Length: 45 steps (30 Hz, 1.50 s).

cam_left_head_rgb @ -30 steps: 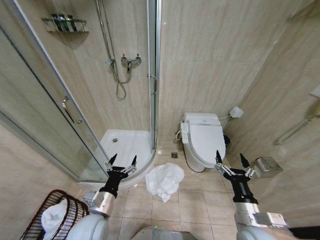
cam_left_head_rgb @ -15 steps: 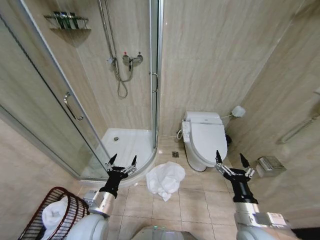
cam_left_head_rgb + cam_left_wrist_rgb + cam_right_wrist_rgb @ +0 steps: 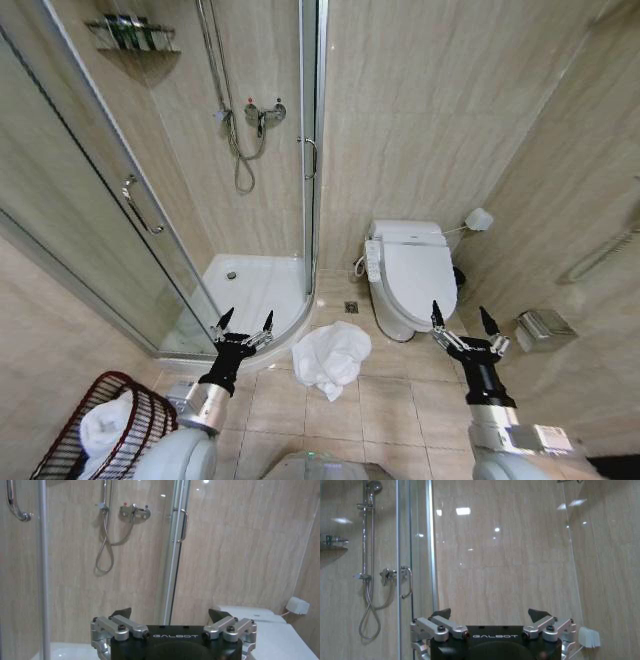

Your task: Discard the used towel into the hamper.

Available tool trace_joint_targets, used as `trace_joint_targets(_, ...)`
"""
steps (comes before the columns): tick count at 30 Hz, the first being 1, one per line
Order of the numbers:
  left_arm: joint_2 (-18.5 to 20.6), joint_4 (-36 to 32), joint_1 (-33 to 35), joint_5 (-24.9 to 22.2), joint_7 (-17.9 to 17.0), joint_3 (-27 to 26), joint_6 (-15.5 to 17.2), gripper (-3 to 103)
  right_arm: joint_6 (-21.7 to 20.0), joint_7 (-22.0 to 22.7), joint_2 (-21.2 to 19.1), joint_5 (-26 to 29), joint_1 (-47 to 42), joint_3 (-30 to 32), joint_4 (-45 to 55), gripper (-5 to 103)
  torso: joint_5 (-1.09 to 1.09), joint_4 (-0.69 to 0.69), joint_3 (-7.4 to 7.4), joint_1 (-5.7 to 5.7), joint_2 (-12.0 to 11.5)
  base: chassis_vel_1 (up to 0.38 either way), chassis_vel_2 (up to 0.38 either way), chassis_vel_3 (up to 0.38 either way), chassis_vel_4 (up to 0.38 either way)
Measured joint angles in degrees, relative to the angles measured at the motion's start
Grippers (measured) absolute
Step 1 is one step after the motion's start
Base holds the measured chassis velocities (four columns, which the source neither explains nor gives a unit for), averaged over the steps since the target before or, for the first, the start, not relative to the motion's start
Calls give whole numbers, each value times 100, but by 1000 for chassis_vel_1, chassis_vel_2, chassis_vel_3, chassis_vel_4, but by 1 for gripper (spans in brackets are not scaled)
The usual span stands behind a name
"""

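A crumpled white towel lies on the tiled floor between the shower tray and the toilet. The hamper, a dark reddish-brown ribbed basket with white cloth inside, stands at the lower left of the head view. My left gripper is held up and open, left of the towel and above the floor. My right gripper is also raised and open, right of the towel near the toilet. In the wrist views the left gripper and the right gripper both hold nothing, fingers spread wide.
A glass shower enclosure with a curved white tray fills the left. A white toilet stands against the back wall. A metal paper holder is on the right wall. Bare floor tiles lie in front of the towel.
The whole head view has shifted slightly, so the camera has moved; the hamper now sits a little higher and further left in the picture. Both grippers stay raised and open, the towel untouched.
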Motion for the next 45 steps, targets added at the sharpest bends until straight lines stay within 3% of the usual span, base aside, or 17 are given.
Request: trace_joint_targets(45,0,0,0,0,0,0,0,100,0,0,0,0,0,0,0,100,0,0,-758,-621,-1377,0,0,0,0)
